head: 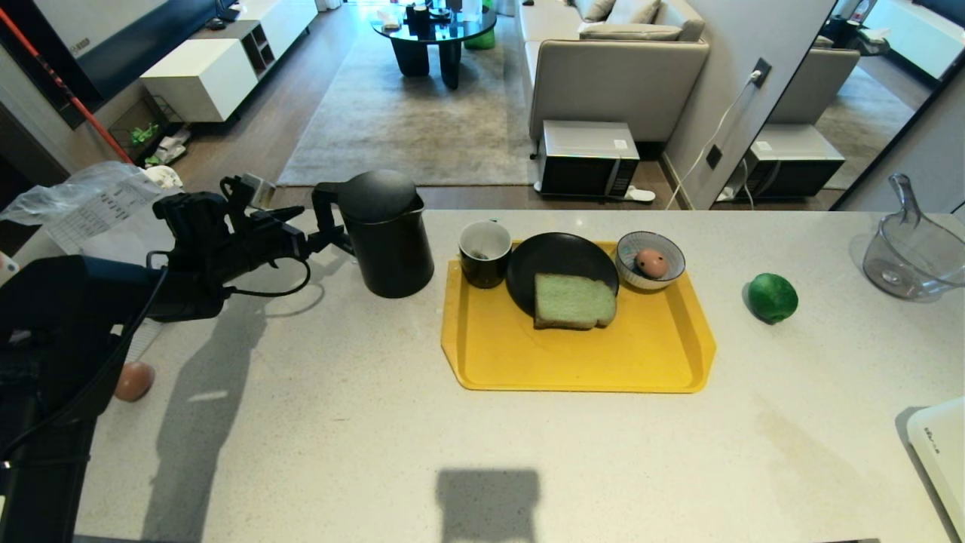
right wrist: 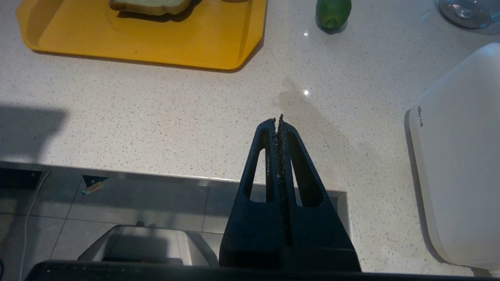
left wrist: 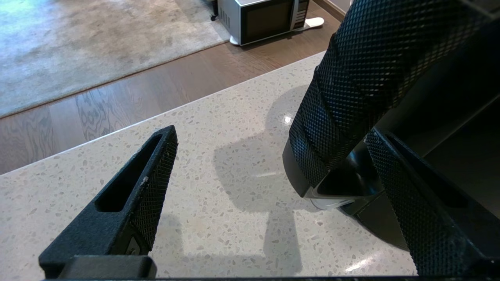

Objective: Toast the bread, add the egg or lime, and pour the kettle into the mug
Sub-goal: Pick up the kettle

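The kettle stands on the counter with its handle between the wide-open fingers of the left gripper, not yet clasped. Beyond it, further from this gripper, the bread lies on a black plate and the egg in a bowl, so I judge only pouring into the mug is left. The right gripper is closed on nothing, near the counter's front edge, with the lime far ahead of it.

Bright daylight falls across my counter from the room beyond it, throwing soft shadows toward me: my left arm's long one, and a dark square at the near edge. Small glints dot the stone, and my close-up views stay sharp.
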